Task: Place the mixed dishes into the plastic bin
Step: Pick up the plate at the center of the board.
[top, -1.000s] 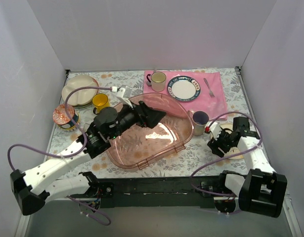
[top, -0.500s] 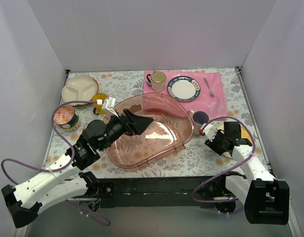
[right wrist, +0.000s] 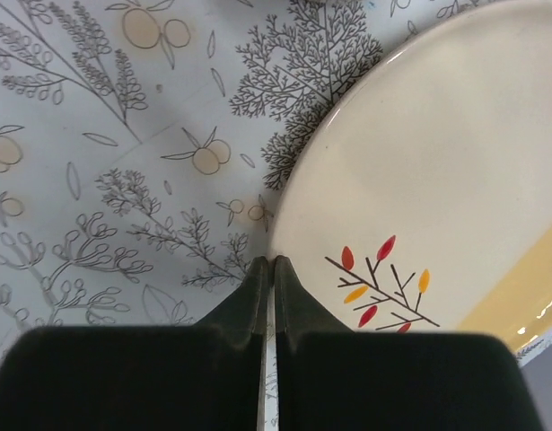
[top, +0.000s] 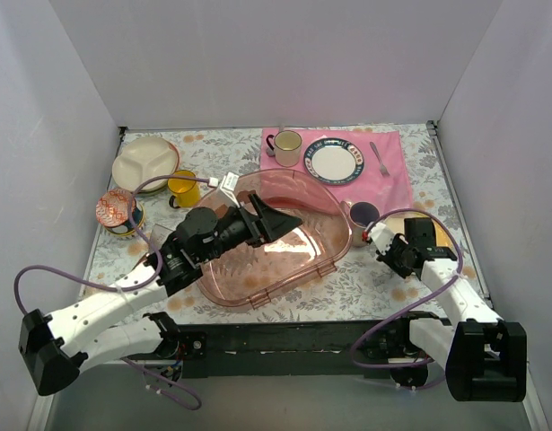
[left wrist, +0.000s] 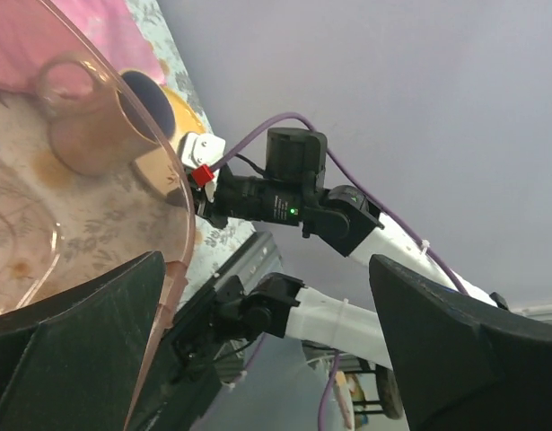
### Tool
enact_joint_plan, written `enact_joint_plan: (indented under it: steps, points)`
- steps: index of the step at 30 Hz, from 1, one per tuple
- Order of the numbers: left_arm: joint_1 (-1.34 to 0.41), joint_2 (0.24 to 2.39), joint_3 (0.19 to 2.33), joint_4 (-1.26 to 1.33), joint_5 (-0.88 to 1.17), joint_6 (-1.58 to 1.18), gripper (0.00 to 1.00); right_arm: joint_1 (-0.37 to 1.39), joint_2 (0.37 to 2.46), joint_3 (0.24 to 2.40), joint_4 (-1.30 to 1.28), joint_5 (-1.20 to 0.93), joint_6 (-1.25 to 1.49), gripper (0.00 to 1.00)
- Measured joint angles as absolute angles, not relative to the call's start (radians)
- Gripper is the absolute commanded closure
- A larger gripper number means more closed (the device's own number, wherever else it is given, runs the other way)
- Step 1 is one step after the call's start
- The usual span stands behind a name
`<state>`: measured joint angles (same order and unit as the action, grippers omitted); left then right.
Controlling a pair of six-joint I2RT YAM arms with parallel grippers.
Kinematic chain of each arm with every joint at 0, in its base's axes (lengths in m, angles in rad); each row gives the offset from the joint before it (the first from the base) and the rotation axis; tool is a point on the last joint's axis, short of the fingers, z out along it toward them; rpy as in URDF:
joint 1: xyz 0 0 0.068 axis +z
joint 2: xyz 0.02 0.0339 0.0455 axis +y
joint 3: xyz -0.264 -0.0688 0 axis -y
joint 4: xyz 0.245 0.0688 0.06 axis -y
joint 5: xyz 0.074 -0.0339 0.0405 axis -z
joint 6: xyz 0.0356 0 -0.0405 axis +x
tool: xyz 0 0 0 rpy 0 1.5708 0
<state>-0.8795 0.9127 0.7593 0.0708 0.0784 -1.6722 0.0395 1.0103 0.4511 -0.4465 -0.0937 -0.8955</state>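
Observation:
The pink plastic bin (top: 332, 259) lies mid-table with nothing in it. My left gripper (top: 276, 215) hovers open over its middle; the left wrist view shows its wide-apart fingers (left wrist: 78, 314) and the bin wall (left wrist: 172, 206). My right gripper (right wrist: 269, 260) is shut, tips at the rim of the cream floral plate (right wrist: 437, 171), which the right arm mostly hides in the top view. The grey mug (top: 363, 215) stands just right of the bin. At far left are the three-section plate (top: 145, 162), yellow mug (top: 182, 187) and patterned bowl (top: 117, 210).
On the pink cloth (top: 397, 184) at the back sit a blue-rimmed plate (top: 332, 162), a cream mug (top: 286, 146) and a fork (top: 380, 158). White walls close in on three sides. A floral tablecloth (right wrist: 123, 135) covers the table.
My right gripper has closed and settled lower, tips at the floral plate's rim. My left arm swung back toward the near left, then forward again over the bin, still open.

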Motion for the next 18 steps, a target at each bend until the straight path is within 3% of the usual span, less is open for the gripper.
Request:
enact_joint_plan:
  steps: [8,18]
  points:
    - [-1.016,1.176,0.852,0.144,0.113,-1.784,0.02,-0.03,1.003,0.59,-0.626,-0.196,-0.817,0.99]
    - [-1.192,1.357,0.917,0.219,-0.056,-1.946,0.03,-0.21,1.063,0.775,-0.802,-0.372,-0.828,0.99]
